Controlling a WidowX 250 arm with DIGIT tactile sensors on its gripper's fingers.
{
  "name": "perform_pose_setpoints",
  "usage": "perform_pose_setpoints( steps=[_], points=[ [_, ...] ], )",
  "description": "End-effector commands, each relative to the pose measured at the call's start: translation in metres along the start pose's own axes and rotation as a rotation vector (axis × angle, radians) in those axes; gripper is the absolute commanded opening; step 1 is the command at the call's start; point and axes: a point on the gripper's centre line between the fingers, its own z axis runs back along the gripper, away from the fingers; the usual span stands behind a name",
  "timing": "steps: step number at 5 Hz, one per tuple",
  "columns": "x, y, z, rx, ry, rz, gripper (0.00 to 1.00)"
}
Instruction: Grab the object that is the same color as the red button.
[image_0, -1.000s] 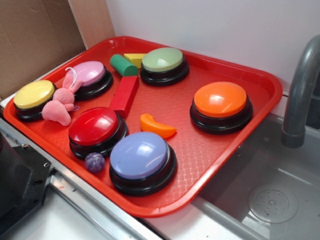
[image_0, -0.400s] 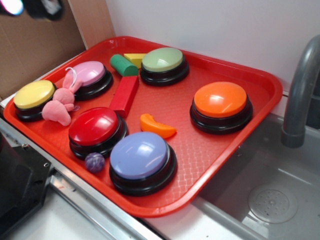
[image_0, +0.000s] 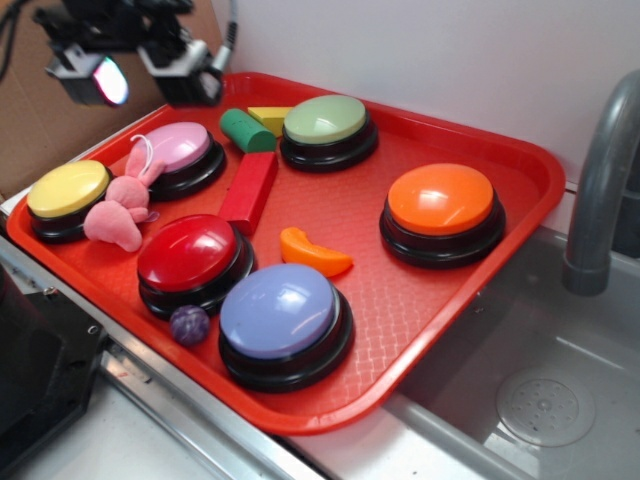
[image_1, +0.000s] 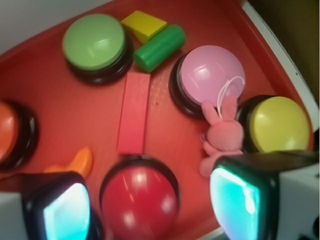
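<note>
A long red block (image_0: 248, 190) (image_1: 134, 112) lies flat on the red tray (image_0: 440, 290), between the green cylinder and the red button (image_0: 187, 254) (image_1: 140, 201). My gripper (image_0: 135, 72) (image_1: 150, 210) hangs open high above the tray's far left corner, over the pink button, with nothing between its fingers. In the wrist view its two glowing pads (image_1: 67, 212) frame the red button, and the block lies just beyond it.
Also on the tray are green (image_0: 326, 120), orange (image_0: 441, 200), purple (image_0: 278, 312), pink (image_0: 177, 147) and yellow (image_0: 68, 188) buttons, a green cylinder (image_0: 246, 131), a yellow wedge (image_0: 270, 118), an orange crescent (image_0: 312, 253), a pink plush bunny (image_0: 120, 205) and a purple ball (image_0: 189, 324). A sink (image_0: 545, 400) and faucet (image_0: 600, 190) lie right.
The gripper has come into the exterior view at the top left and moved down and right toward the tray. Nothing on the tray has moved.
</note>
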Motion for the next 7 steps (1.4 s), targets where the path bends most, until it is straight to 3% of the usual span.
perform_pose_setpoints(
  steps=[1, 2, 3, 4, 5, 6, 7],
  points=[
    [0.02, -0.001, -0.062, -0.008, 0.025, 0.206, 1.0],
    [0.023, -0.002, -0.086, 0.003, 0.04, 0.26, 1.0],
    [0.023, -0.001, -0.104, -0.089, 0.07, 0.294, 1.0],
    [0.023, -0.003, -0.112, -0.053, 0.081, 0.268, 1.0],
    [0.024, -0.005, -0.109, -0.038, 0.059, 0.245, 0.0],
    [0.027, -0.009, -0.104, 0.036, 0.043, 0.189, 0.0],
    [0.029, -0.013, -0.097, 0.057, 0.034, 0.104, 0.0]
  ],
)
